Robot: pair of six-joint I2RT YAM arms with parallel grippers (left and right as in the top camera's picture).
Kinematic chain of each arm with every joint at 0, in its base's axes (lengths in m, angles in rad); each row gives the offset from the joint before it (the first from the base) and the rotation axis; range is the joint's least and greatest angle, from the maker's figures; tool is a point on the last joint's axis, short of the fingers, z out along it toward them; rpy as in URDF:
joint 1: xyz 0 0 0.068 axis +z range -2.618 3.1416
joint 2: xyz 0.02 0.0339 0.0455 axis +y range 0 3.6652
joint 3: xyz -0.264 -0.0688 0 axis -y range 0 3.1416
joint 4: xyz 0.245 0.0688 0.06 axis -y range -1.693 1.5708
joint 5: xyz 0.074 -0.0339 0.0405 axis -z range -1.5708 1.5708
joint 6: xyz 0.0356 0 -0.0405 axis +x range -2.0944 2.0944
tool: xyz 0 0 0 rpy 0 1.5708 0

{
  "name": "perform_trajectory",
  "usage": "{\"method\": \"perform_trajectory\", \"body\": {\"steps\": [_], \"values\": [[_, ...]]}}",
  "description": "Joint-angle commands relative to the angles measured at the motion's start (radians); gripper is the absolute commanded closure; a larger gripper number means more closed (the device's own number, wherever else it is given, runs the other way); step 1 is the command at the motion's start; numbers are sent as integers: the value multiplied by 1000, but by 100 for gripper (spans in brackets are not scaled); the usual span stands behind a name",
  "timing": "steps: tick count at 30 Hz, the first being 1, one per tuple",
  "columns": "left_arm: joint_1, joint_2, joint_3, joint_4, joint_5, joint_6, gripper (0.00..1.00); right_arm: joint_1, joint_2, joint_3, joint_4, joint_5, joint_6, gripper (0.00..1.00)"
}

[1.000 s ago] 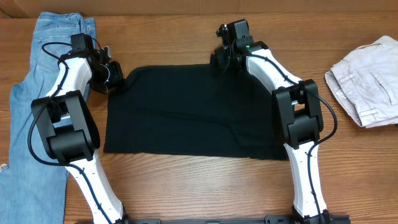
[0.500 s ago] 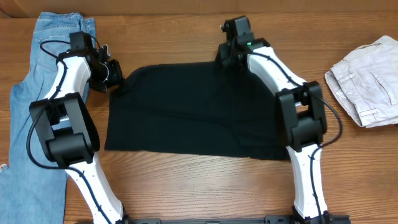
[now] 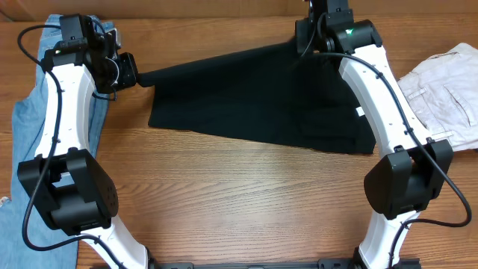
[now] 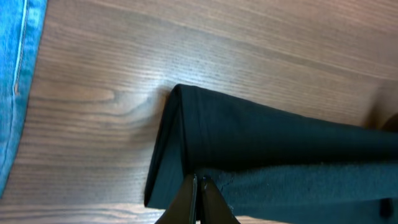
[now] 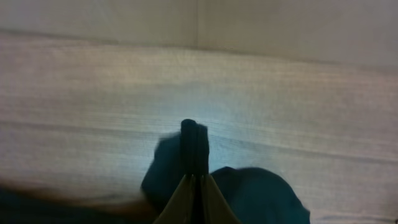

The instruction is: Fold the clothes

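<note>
The clothes [image 3: 254, 101], a plain black garment, hang stretched between my two grippers across the far half of the table, with the lower edge trailing on the wood. My left gripper [image 3: 133, 73] is shut on the garment's left corner [image 4: 186, 155]; its fingertips pinch the fabric edge in the left wrist view. My right gripper [image 3: 308, 41] is shut on the back edge, well left of the right corner, where a fold of black cloth pokes up between the fingers.
Light blue jeans [image 3: 33, 112] lie along the left edge under the left arm. A pale beige folded garment [image 3: 441, 97] sits at the right edge. Brown cardboard runs along the back.
Both grippers have lifted and pulled the black garment away from the front edge; the right one moved farther back and right, the left one up and left. The cloth is now taut and slanted.
</note>
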Motion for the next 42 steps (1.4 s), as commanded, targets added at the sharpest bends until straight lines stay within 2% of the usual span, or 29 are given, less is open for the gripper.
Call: {"method": "perform_trajectory", "body": {"steps": [1,15,24,28,35,36,38,42], "values": [[6,-12,14,-34,-31,2,96,-23,-5,10,-39,45,7,96],[33,-12,14,-39,-55,8,96,-38,-5,10,54,45,7,95],[35,-12,14,-66,-58,10,96,-56,-5,8,-60,45,10,96],[33,-11,14,-88,-104,9,96,-71,-5,8,-116,78,55,96],[33,-11,9,-100,-135,10,96,-82,-5,8,-145,74,55,96],[33,-11,9,-105,-145,12,96,-82,-5,8,-150,75,55,93],[33,-11,8,-111,-188,12,96,-87,-5,8,-141,88,48,72],[33,-11,8,-121,-245,12,96,-115,-5,8,-78,104,49,60]]}}
